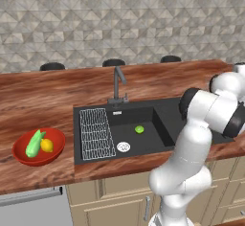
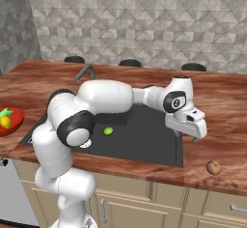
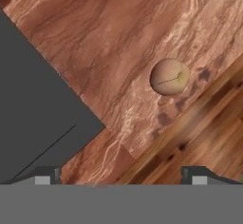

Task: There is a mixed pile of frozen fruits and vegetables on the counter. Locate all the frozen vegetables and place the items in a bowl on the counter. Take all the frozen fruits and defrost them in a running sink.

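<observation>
Right base view has the shallow glossy red bowl [image 2: 10,121] at nine o'clock, already holding the light green elongated piece [image 1: 34,143] and the small yellow roundish piece [image 1: 47,145], so vegetables look sorted. Bright green lime-like ball [image 2: 108,131] sits in the black rectangular sink [image 2: 144,140]; no water visible from the dark slim faucet [image 1: 117,84]. Left over: the reddish-brown round fruit [image 2: 213,167] on the wood-grain counter [image 2: 226,106], four o'clock. White arm reaches across the basin, two-finger gripper [image 2: 185,136] pointing down near it, jaws spread wide, empty.
</observation>
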Controlling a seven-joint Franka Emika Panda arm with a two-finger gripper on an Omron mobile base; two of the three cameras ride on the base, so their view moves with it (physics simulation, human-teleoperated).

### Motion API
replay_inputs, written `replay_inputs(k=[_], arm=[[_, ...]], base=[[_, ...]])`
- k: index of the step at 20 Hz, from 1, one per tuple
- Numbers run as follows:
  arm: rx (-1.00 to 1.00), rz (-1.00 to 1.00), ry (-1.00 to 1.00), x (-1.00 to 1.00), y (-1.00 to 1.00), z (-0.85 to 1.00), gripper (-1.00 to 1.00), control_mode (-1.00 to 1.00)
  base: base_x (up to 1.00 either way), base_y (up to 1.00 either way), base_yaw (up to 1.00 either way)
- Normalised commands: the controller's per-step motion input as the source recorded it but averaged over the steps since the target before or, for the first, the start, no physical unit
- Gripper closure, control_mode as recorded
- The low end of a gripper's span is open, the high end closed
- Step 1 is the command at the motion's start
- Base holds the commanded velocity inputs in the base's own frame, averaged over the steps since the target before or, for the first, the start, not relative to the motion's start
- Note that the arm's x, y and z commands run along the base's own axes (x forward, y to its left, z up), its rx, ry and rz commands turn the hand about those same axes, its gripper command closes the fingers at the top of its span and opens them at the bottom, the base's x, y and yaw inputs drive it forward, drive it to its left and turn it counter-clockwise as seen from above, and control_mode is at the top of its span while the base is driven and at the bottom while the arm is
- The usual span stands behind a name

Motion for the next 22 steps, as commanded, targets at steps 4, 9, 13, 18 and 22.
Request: replay_inputs(k=[4, 9, 13, 18, 22], arm=[[0.05, -0.16, 0.01, -0.42, -0.68, -0.11, -1.0, -1.0], [0.03, -0.06, 0.0, -0.4, -0.47, -0.09, -1.0, -1.0], [0.0, 0.0, -0.03, 0.0, -0.01, -0.02, -1.0, -1.0], [0.0, 0.01, -0.01, 0.04, -0.2, -0.24, -1.0, -1.0], [-0.02, 0.04, -0.04, 0.12, -0.36, -0.46, -1.0, -1.0]], base=[[0.0, 0.0, 0.0], [0.0, 0.0, 0.0], [0.0, 0.0, 0.0], [0.0, 0.0, 0.0], [0.0, 0.0, 0.0]])
